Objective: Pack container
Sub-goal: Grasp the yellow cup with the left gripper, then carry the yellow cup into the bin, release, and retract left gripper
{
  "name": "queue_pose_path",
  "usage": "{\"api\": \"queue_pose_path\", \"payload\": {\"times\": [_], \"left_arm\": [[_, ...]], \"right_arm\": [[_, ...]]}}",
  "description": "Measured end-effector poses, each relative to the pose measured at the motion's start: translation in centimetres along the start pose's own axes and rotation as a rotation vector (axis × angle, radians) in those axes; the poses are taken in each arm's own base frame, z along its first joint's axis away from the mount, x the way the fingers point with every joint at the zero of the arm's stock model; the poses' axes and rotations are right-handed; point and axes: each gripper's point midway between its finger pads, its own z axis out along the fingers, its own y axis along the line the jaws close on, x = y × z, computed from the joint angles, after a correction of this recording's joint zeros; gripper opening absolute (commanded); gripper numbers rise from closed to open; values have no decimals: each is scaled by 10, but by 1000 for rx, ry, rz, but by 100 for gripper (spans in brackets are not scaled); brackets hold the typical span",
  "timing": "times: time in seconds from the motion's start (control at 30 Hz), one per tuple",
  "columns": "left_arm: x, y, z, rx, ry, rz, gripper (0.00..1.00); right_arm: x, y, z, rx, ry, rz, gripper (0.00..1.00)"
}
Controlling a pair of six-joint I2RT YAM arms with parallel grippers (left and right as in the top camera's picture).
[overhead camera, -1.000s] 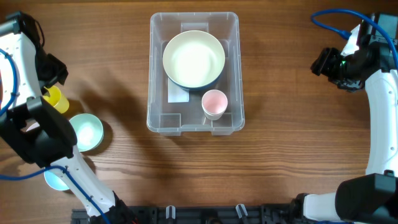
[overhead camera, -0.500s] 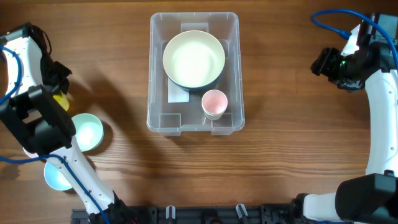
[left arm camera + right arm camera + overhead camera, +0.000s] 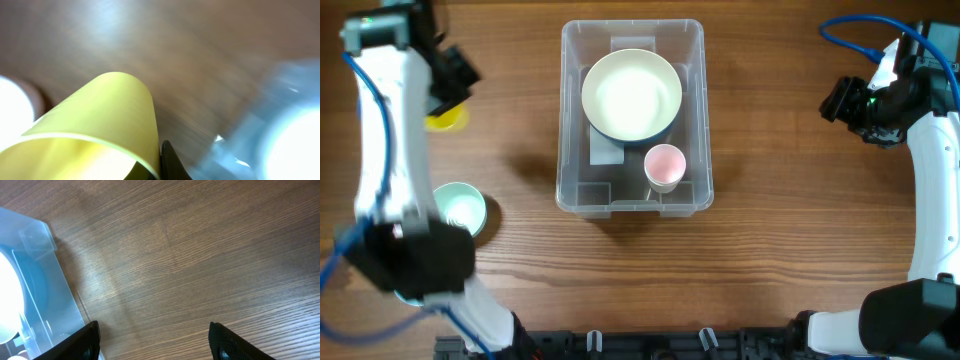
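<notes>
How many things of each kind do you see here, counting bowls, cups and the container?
Bowls: 3 (cream bowl, pale teal bowl, light blue bowl)
Cups: 2 (pink cup, yellow cup)
Containers: 1 (container)
Total: 6 in view

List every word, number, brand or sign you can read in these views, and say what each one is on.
No text can be read in any view.
white label on the base of the container: too small to read, and partly covered by the bowl.
yellow cup: blurred, no print shows.
pink cup: no marking shows.
</notes>
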Motion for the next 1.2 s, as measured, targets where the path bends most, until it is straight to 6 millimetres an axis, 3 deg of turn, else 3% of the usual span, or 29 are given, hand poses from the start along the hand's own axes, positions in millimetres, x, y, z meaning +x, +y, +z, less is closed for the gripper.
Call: {"api": "queue_pose_path", "payload": {"times": [0.1, 0.17, 0.23, 0.33, 0.43, 0.53, 0.77, 0.93, 1.0, 1.07, 1.2], "left_arm": [[43, -68, -62, 147, -94, 188, 4], [90, -114, -81, 226, -85, 339, 4], [125, -147, -81, 262, -57, 447, 4], [195, -200, -70, 305, 3, 629, 4], [241, -219, -55, 297, 71, 728, 4], [267, -226, -41, 286, 140, 771, 4], [277, -229, -29, 277, 187, 779, 4], [278, -228, -29, 275, 193, 774, 31], [279, -228, -29, 273, 196, 772, 32], [279, -226, -29, 270, 201, 773, 22], [277, -222, -28, 249, 200, 772, 19]], "right_arm": [[0, 0, 0, 0, 0, 0, 70], [0, 0, 0, 0, 1, 0, 70], [0, 0, 0, 0, 1, 0, 70], [0, 0, 0, 0, 1, 0, 71], [0, 0, 0, 0, 1, 0, 70], [0, 0, 0, 0, 1, 0, 71], [0, 0, 0, 0, 1, 0, 71], [0, 0, 0, 0, 1, 0, 71], [0, 0, 0, 0, 1, 0, 71], [0, 0, 0, 0, 1, 0, 71], [0, 0, 0, 0, 1, 0, 71]]}}
